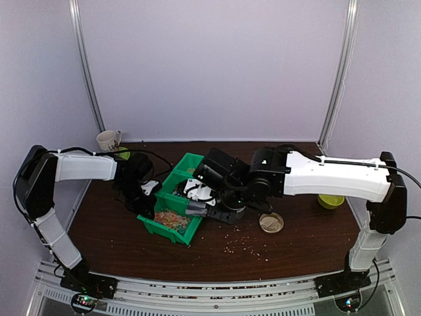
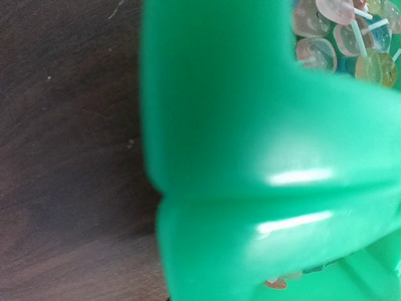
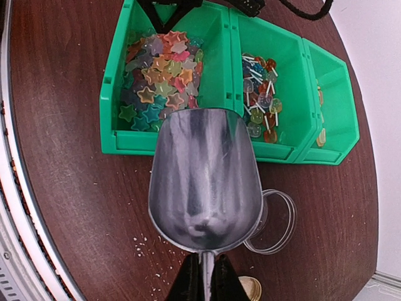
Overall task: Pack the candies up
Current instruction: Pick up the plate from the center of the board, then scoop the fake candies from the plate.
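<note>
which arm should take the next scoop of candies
Right: the right hand grips the empty metal scoop, its bowl facing the star candies in the green bins. The left hand sits close against the bins' outer wall.

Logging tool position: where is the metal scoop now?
Right wrist view: the metal scoop, empty, held by the right gripper, hangs with its tip over the near edge of the green bins, a clear cup beside it.
</note>
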Robot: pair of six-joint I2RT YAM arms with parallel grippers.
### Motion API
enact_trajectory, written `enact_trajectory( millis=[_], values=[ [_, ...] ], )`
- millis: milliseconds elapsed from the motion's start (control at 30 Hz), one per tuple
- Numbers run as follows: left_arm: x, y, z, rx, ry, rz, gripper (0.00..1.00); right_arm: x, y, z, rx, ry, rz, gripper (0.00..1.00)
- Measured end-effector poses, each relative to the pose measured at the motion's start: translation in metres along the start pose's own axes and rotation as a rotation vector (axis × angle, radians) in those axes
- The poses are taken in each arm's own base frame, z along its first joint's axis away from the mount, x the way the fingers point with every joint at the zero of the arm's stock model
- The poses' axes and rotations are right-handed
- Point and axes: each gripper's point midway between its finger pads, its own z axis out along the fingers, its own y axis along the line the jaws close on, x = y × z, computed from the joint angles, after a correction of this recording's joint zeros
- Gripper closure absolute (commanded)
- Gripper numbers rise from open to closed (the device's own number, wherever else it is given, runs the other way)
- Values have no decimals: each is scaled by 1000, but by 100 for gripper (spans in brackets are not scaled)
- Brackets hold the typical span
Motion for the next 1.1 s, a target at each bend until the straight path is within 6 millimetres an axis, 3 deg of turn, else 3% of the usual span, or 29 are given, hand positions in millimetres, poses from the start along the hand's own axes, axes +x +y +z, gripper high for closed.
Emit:
enact_trajectory(
  millis=[267, 433, 633, 1100],
  values=[
    [-2, 1, 0, 162, -25, -104, 100, -4, -6, -9, 20, -31, 31, 100],
    [-4, -6, 2, 253, -48, -153, 100, -16, -24, -38, 72, -137, 81, 100],
    [-6, -31, 4, 452, -64, -223, 100, -29, -43, -71, 122, -253, 146, 100],
    [-11, -54, 0, 646, -84, -312, 100, -25, -35, -54, 104, -213, 129, 100]
  ],
)
